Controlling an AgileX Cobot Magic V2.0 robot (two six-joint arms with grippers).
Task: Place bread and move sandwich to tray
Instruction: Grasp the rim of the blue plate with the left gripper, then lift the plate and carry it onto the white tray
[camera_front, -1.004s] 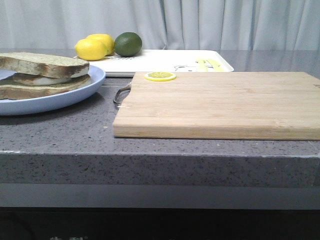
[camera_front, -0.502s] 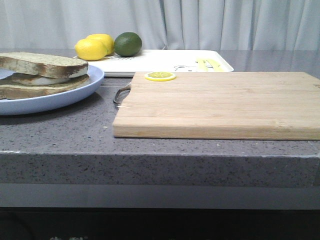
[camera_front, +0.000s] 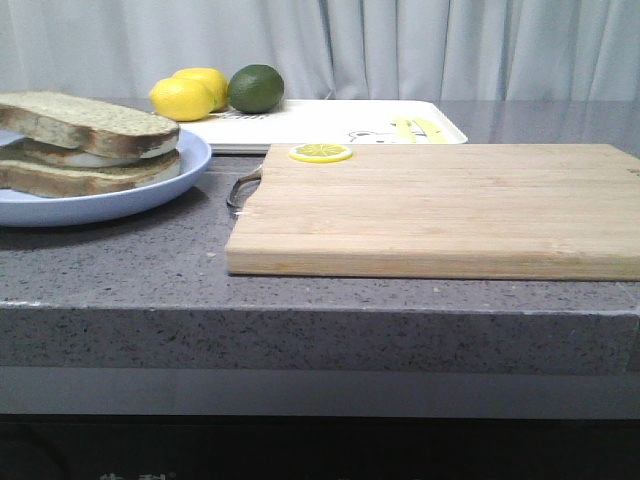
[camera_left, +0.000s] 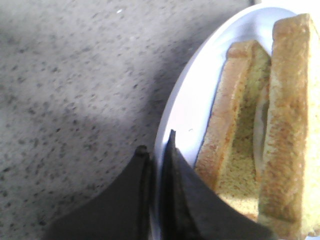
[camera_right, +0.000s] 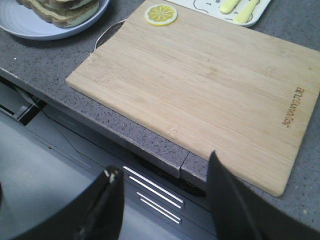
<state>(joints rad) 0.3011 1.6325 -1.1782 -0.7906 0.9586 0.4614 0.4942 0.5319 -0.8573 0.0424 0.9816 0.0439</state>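
Note:
The sandwich (camera_front: 85, 165) lies on a light-blue plate (camera_front: 150, 195) at the left. Its lower slice bears a white fried egg, and the bread (camera_front: 90, 122) lies on top, tilted. In the left wrist view my left gripper (camera_left: 156, 150) is shut on the plate's rim (camera_left: 185, 115), one finger under it and one over it, beside the sandwich (camera_left: 240, 145). The white tray (camera_front: 320, 125) lies at the back, behind the cutting board. My right gripper (camera_right: 162, 165) is open and empty, higher than the counter top. Neither gripper shows in the front view.
A wooden cutting board (camera_front: 450, 205) covers the middle and right of the counter, with a lemon slice (camera_front: 321, 152) on its far left corner. Two lemons (camera_front: 185, 98) and a lime (camera_front: 256, 88) sit at the tray's left end. A curtain hangs behind.
The plate with the sandwich has risen a little at its left side, and the top slice now sits higher and more tilted. Nothing else has moved.

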